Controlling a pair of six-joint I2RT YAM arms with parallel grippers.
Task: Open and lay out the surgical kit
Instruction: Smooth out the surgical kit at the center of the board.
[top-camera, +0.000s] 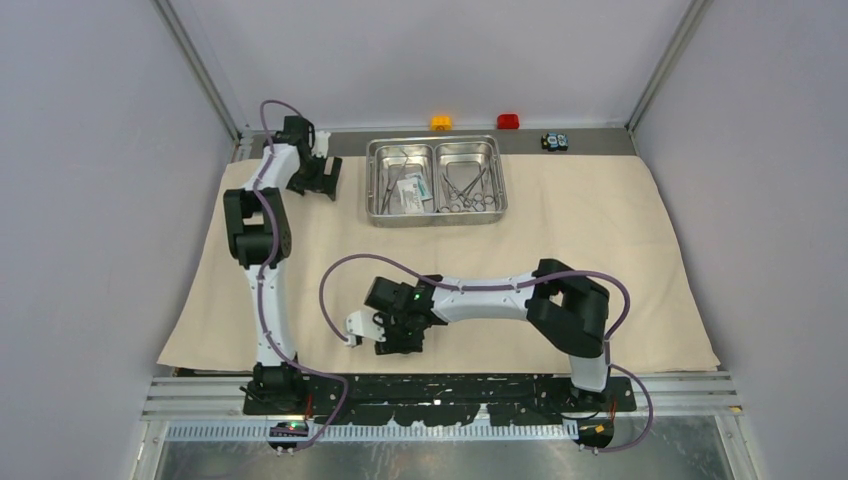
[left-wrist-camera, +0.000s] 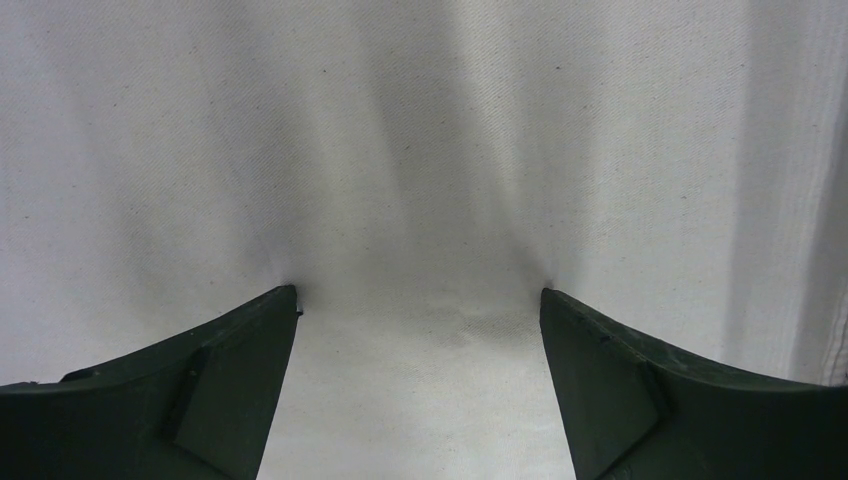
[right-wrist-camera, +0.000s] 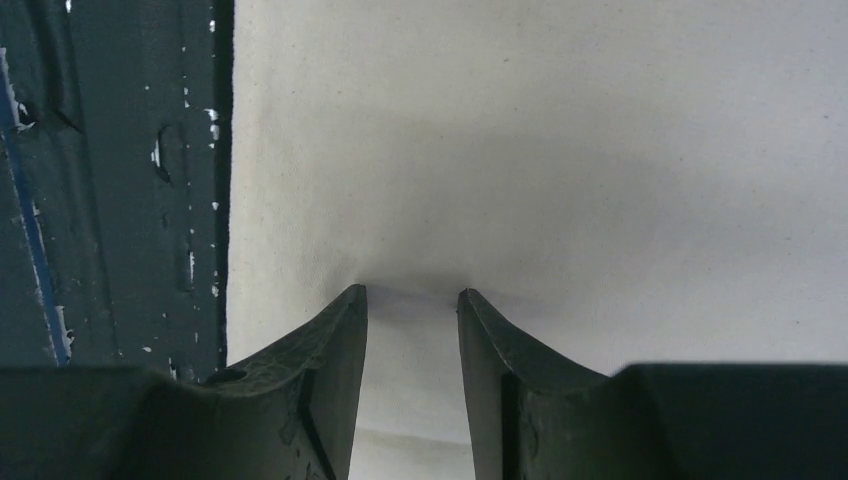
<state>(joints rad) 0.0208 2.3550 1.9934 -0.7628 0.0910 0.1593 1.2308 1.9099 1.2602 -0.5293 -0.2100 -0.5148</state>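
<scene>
The beige cloth (top-camera: 580, 230) lies spread flat over the table. On its far middle stands the steel tray (top-camera: 435, 222). A white and teal packet (top-camera: 410, 192) and slim straight tools (top-camera: 386, 180) lie in its left compartment, ring-handled clamps (top-camera: 470, 190) in its right. My left gripper (top-camera: 325, 182) is at the cloth's far left, left of the tray. In the left wrist view the left gripper (left-wrist-camera: 420, 292) is wide open with both tips pressed onto cloth (left-wrist-camera: 420, 150). My right gripper (top-camera: 393, 340) is near the cloth's front edge. In the right wrist view the right gripper (right-wrist-camera: 412, 292) is narrowly open, tips on cloth (right-wrist-camera: 560, 150).
An orange block (top-camera: 441, 122), a red block (top-camera: 508, 121) and a small black-and-blue gadget (top-camera: 554, 141) sit on the bare strip behind the cloth. The dark table edge (right-wrist-camera: 110, 180) shows just on the near side of my right gripper. Grey walls close in on three sides.
</scene>
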